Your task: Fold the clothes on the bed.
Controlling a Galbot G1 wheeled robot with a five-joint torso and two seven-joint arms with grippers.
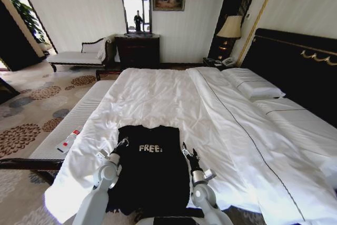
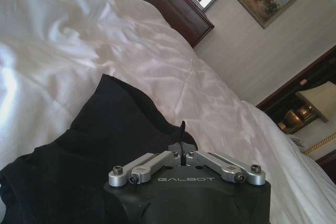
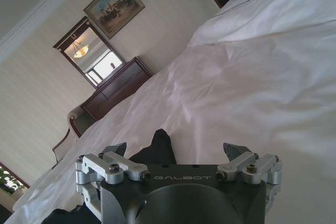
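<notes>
Big bed [image 1: 174, 104] with a rumpled white duvet [image 1: 158, 98], pillows [image 1: 253, 85] up by the dark headboard [image 1: 295, 61]. A black "FREE!" T-shirt [image 1: 152, 175] lies flat on the duvet, right between the left gripper [image 1: 122, 143] and right gripper [image 1: 188, 151], each sitting at a side edge of the shirt.

Your two arms run silver-grey up to black wrists. The left gripper [image 2: 181, 157] and right gripper [image 3: 178, 153] match: black housings lettered GALBOT in white, silver linkage bars, dark screw heads, and a thin black bit of the shirt at the left one's fingertips.
</notes>
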